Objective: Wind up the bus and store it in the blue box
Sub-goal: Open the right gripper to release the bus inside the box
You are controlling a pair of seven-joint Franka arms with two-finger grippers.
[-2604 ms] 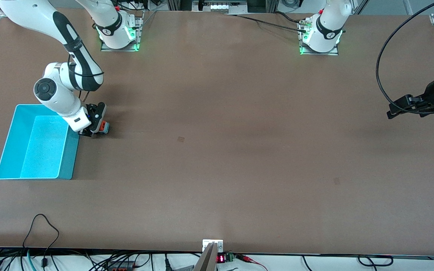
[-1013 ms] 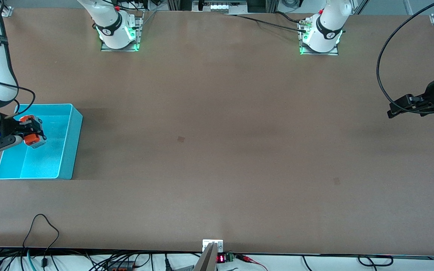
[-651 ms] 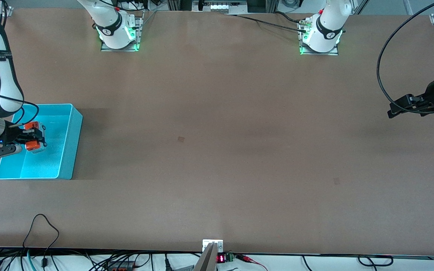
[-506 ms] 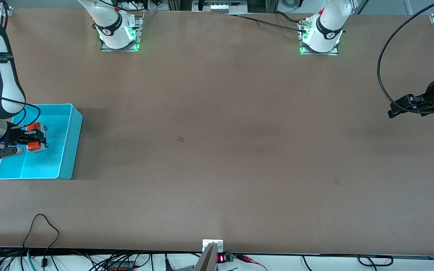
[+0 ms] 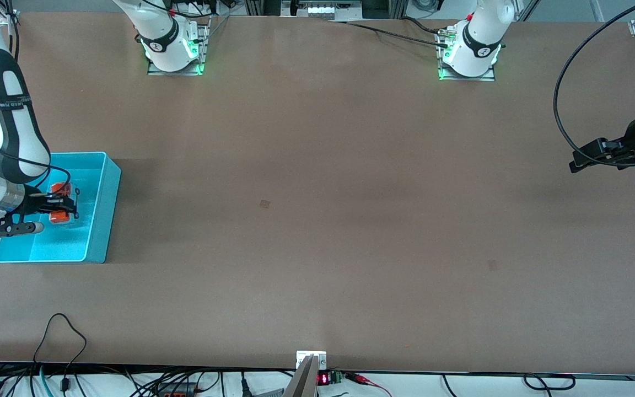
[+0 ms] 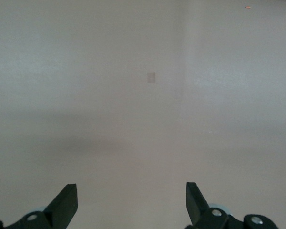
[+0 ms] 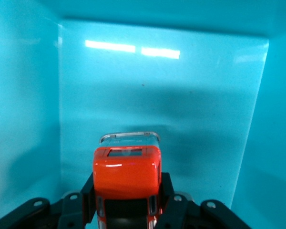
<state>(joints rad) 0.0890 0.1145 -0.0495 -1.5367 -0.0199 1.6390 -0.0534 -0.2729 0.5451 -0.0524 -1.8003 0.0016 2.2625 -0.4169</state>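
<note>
Step in hand: storing, judged from the scene; the right gripper (image 5: 58,203) is down inside the blue box (image 5: 105,212), its jaws closed on the bus (image 5: 59,202); no winding action is visible, and whether the spring is wound cannot be told.

Bus position: held across its sides, orange roof up, within the box walls toward the middle of the interior; right wrist view shows the bus (image 7: 127,181) pinched between the two black fingers (image 7: 169,193), with turquoise floor and walls on every side; whether its wheels touch the floor cannot be told, though it looks low and close to it.

Blue box: stands on the worktop (image 5: 317,220) at the right arm's end.

Left gripper (image 6: 132,202): over bare worktop at the left arm's end, well apart from the box; jaws spread wide with nothing between them; this arm waits.

Next move, as a judgement: bring the bus the last bit down until it sits on the box floor; part the jaws just enough to free its sides; lift straight up so the fingers clear the tall walls without dragging the toy or tipping it; a wound bus may roll on release, but the walls should contain it.
</note>
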